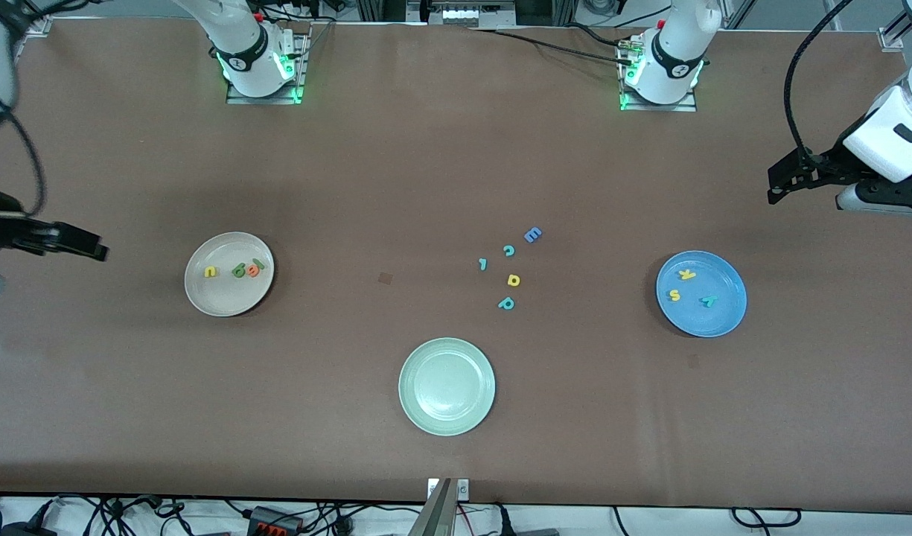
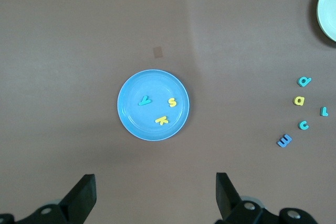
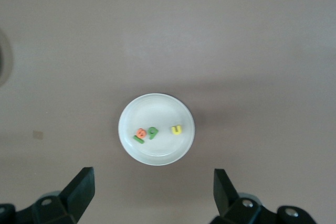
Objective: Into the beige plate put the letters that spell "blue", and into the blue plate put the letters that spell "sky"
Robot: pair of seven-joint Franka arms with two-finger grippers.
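The beige plate (image 1: 225,298) lies toward the right arm's end of the table. It holds a yellow u (image 1: 211,272), a dark green b (image 1: 239,269), an orange e (image 1: 253,269) and a thin light-green l (image 1: 260,263). The blue plate (image 1: 712,324), toward the left arm's end, holds a yellow k (image 1: 687,275), a yellow s (image 1: 674,295) and a teal y (image 1: 708,301). My right gripper (image 1: 98,251) hangs open and empty over bare table beside the beige plate (image 3: 155,108). High over the table near the blue plate (image 2: 147,85), my left gripper (image 1: 774,186) is open and empty too.
A pale green plate (image 1: 447,385) sits nearest the front camera, mid-table. Loose letters lie between the plates: a blue E (image 1: 532,235), a teal c (image 1: 508,251), a teal l-like piece (image 1: 483,263), a yellow d-shaped letter (image 1: 513,280) and a teal p (image 1: 506,303).
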